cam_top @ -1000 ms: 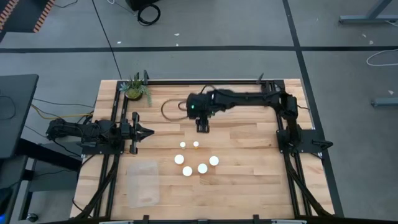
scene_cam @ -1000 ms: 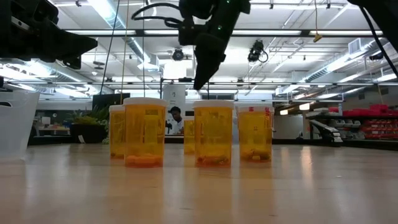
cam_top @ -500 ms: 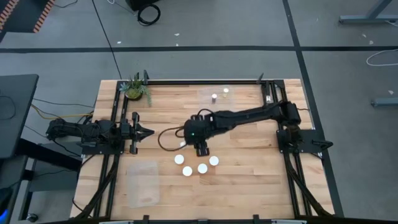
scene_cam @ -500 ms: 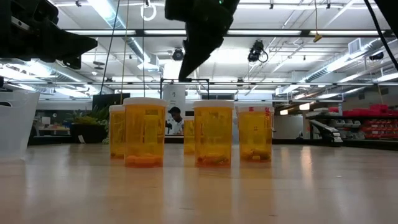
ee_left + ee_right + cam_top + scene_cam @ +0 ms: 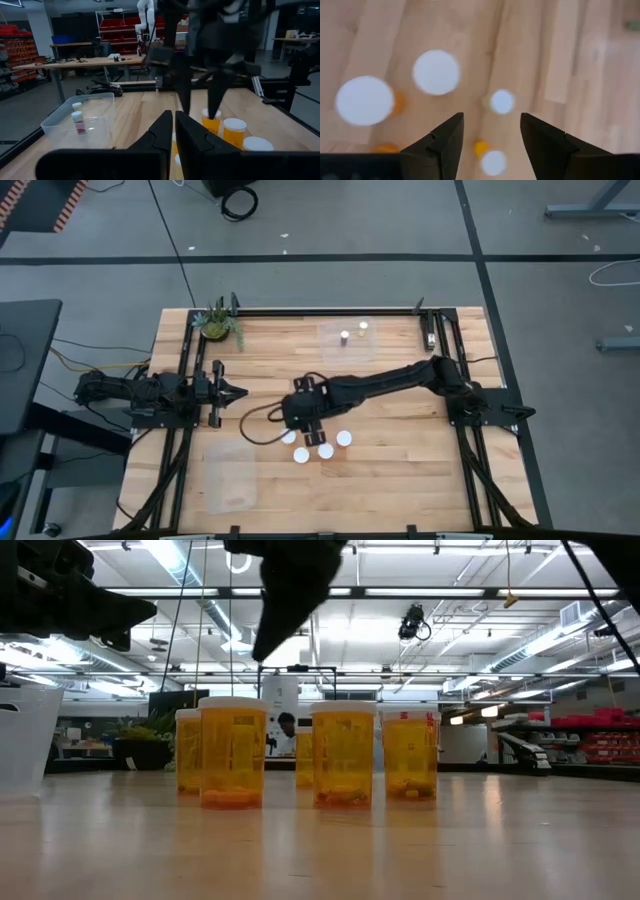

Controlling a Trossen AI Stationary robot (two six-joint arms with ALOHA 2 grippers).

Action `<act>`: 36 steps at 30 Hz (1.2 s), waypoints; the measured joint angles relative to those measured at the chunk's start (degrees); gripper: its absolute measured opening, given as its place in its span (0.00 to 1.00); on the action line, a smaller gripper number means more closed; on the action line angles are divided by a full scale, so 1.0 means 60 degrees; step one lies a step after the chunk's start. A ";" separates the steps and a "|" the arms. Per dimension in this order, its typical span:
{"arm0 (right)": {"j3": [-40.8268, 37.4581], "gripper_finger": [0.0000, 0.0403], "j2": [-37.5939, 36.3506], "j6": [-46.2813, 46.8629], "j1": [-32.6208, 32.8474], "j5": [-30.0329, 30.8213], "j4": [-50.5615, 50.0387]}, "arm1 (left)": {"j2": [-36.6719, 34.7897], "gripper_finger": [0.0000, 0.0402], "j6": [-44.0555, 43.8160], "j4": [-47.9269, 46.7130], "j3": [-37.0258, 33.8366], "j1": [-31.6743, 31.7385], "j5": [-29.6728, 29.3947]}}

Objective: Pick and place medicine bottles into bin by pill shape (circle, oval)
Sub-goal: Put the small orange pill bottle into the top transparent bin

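Observation:
Several white-capped orange medicine bottles (image 5: 343,755) stand upright on the wooden table near its middle. From above, four wide caps (image 5: 325,451) show; my right gripper (image 5: 310,425) hangs over the two narrow ones. In the right wrist view it is open, pointing steeply down, with one narrow cap (image 5: 493,162) between its fingers well below them, another narrow cap (image 5: 501,101) just beyond, and wide caps (image 5: 436,71) to one side. My left gripper (image 5: 235,392) waits shut at the table's left side, pointing level toward the bottles (image 5: 235,131).
A clear bin (image 5: 345,335) at the table's far edge holds two small bottles (image 5: 77,122). A second clear bin (image 5: 228,472) lies near the front left. A green potted plant (image 5: 217,323) stands at the far left corner. A cable loops beside the right gripper.
My right gripper has swung from the middle of the table toward the near edge and a little left, staying open at about the same height. It now hangs over the cluster of bottles. The far bin, earlier covered by the arm, shows again. No bottle has moved.

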 joint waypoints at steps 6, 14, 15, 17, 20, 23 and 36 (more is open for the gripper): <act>0.1365 0.50 0.0835 -0.0258 -0.0348 -0.0085 -0.0811 | 0.0000 0.07 0.0000 0.0004 0.0000 0.0001 -0.0001; 0.1389 0.50 0.1027 -0.0337 -0.0333 -0.0167 -0.1532 | 0.0000 0.08 0.0001 0.0004 0.0000 0.0001 0.0000; 0.1385 0.50 0.1037 -0.0370 -0.0333 -0.0167 -0.1739 | 0.0000 0.08 0.0001 0.0004 0.0000 0.0000 -0.0004; 0.1368 0.51 0.1056 -0.0369 -0.0350 -0.0182 -0.2033 | 0.0000 0.07 0.0000 0.0004 0.0000 0.0001 -0.0001; 0.1141 0.54 0.1027 -0.0385 -0.0326 -0.0200 -0.2016 | 0.0000 0.06 0.0003 0.0004 0.0000 0.0000 0.0000; 0.0830 0.59 0.1056 -0.0446 -0.0277 -0.0249 -0.2013 | 0.0000 0.07 0.0002 0.0004 0.0000 0.0000 -0.0002; -0.0112 0.69 0.1049 -0.0433 -0.0281 -0.0243 -0.1305 | 0.0000 0.07 0.0000 0.0004 0.0000 0.0002 -0.0002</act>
